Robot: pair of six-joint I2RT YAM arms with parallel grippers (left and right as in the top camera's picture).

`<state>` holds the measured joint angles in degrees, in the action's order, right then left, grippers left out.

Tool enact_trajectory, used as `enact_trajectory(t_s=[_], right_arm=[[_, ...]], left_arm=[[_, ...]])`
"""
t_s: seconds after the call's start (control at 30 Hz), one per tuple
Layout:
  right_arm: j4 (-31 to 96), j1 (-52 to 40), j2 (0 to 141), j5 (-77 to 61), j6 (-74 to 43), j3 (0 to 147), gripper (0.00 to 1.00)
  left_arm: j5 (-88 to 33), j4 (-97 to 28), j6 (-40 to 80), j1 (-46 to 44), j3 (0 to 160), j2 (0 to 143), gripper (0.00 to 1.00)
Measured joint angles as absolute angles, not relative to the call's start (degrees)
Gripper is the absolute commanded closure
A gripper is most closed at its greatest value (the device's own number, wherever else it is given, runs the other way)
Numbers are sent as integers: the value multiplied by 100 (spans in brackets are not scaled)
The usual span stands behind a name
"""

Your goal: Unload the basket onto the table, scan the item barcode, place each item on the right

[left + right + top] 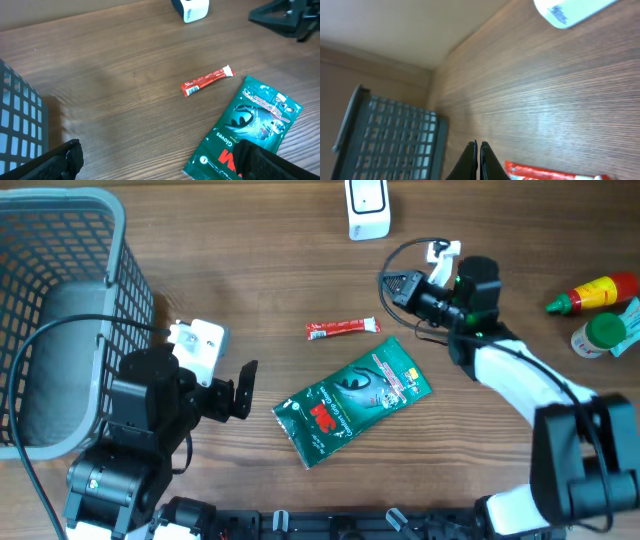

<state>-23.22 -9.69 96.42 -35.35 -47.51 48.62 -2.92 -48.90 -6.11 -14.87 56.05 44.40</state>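
A green packet of gloves (352, 400) (250, 130) lies flat at the table's middle. A thin red sachet (342, 329) (207, 81) (545, 172) lies just beyond it. A white scanner (367, 208) (190, 9) (570, 10) stands at the far edge. My left gripper (238, 388) (160, 160) is open and empty, left of the packet; one finger (260, 160) overlaps the packet's near corner in the wrist view. My right gripper (392, 283) (479, 145) hovers right of the sachet, above the table. Its fingers are together with only a hairline slit and hold nothing.
A grey mesh basket (60, 195) (390, 135) stands at the far left, close to the left arm. At the right edge are a red sauce bottle (595, 293) and a green-capped jar (603, 333).
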Motion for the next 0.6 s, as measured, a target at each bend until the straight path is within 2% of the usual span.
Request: enact_trajectory(t_s=[0.07, 0.1, 0.13, 0.27, 0.37, 0.4, 0.43, 0.47, 0.5, 0.6], right_arm=[[-2314, -993, 9697, -3487, -4392, 4882, 23], [-2287, -1048, 9697, -3472, -3857, 4904, 6], [-2171, -1138, 9697, -3437, -3297, 4941, 0], [-1992, -1675, 9786, -2974, -1529, 4967, 0], [-1706, -1837, 9887, -2930, -1063, 4989, 1], [-1551, -1900, 9948, -2766, -963, 4993, 6], [-1466, -1953, 10036, -2515, -1000, 4993, 14], [-1413, -1970, 10079, -2331, -1214, 4991, 11], [-1343, -1977, 10110, -2062, -1767, 4991, 0], [-1669, -1935, 10116, -1955, -3500, 4991, 0]], left_arm=[[-292, -4888, -611, -1487, 5605, 4440, 0], [-292, -4890, -609, -1487, 5605, 4440, 0], [-292, -4890, -611, -1487, 5605, 4440, 0], [-294, -4888, -609, -1487, 5605, 4440, 0], [-294, -4886, -609, -1487, 5605, 4440, 0], [-292, -4888, -609, -1487, 5605, 4440, 0], [-294, -4888, -609, -1487, 5605, 4440, 0], [-292, -4888, -609, -1487, 5605, 4440, 0], [-294, -4888, -609, -1487, 5605, 4440, 0], [-294, -4888, -609, -1487, 5605, 4440, 0]])
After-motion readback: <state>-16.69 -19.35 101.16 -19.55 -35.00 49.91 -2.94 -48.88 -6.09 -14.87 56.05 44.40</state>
